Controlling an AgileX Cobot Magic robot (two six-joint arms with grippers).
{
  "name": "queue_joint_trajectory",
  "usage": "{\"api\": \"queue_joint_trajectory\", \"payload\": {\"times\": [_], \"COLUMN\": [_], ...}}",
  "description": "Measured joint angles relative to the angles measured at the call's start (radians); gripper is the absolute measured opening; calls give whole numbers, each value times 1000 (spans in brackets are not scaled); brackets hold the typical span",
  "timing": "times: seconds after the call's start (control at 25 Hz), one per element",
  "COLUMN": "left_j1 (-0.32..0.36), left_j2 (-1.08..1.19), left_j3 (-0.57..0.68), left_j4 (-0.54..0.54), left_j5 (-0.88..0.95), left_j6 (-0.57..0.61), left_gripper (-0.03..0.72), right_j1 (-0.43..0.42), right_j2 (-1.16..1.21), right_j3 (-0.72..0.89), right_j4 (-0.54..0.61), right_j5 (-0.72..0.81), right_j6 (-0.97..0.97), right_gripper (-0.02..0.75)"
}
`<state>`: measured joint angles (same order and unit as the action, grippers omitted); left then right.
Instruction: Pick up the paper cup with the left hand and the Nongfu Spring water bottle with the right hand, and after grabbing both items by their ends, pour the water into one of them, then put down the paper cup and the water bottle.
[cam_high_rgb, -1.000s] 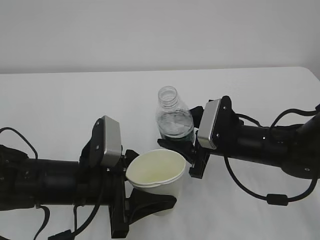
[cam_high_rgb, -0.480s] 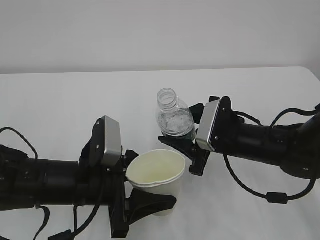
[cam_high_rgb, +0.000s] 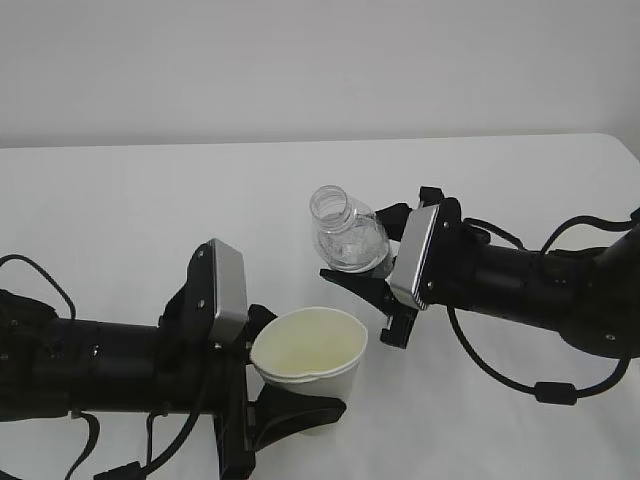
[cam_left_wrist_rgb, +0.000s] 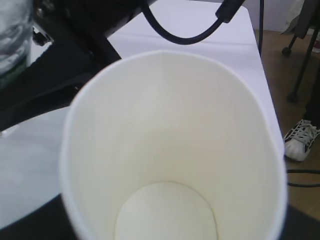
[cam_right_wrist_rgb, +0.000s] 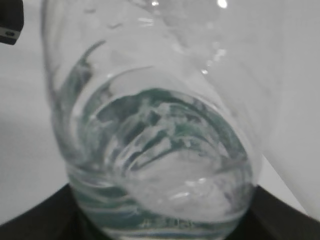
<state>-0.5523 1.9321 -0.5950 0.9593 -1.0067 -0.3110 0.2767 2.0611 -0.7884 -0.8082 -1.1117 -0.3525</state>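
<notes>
On white table (cam_high_rgb: 120, 190), wide bare surface left and behind arms. Left gripper (cam_high_rgb: 285, 395) fingers clamped on paper cup (cam_high_rgb: 310, 365), upright, near front edge. Right gripper (cam_high_rgb: 372, 283) fingers clamped on water bottle (cam_high_rgb: 347, 233), tilted left, mouth above cup, apart from rim. Water (cam_right_wrist_rgb: 165, 165) pooled inside bottle.

You have a white table (cam_high_rgb: 120, 200) under everything, smooth and bare, and its far edge meets a plain pale wall (cam_high_rgb: 300, 60) that fills the top of the exterior view. At the right the table's corner is rounded. In the left wrist view you can see over the table's edge to a brown floor (cam_left_wrist_rgb: 272, 65). On this floor, at the right border, there is a white sneaker with dark stripes (cam_left_wrist_rgb: 301, 141), a dark cable (cam_left_wrist_rgb: 302, 171) lying near it, and black legs with a small wheel (cam_left_wrist_rgb: 289, 50), perhaps of a chair.
</notes>
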Motion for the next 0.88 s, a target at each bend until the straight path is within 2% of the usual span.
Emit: {"api": "queue_joint_trajectory", "payload": {"times": [0.28, 0.88], "left_j1": [0, 0], "left_j2": [0, 0], "left_j3": [0, 0], "left_j4": [-20, -58], "left_j5": [4, -2], "left_j6": [52, 66], "left_gripper": [454, 449], "right_j1": [0, 0], "right_j2": [-33, -47], "right_j3": [0, 0], "right_j4": [16, 26], "right_j5": [-2, -2], "right_j6": [-31, -188], "right_gripper": [457, 457]}}
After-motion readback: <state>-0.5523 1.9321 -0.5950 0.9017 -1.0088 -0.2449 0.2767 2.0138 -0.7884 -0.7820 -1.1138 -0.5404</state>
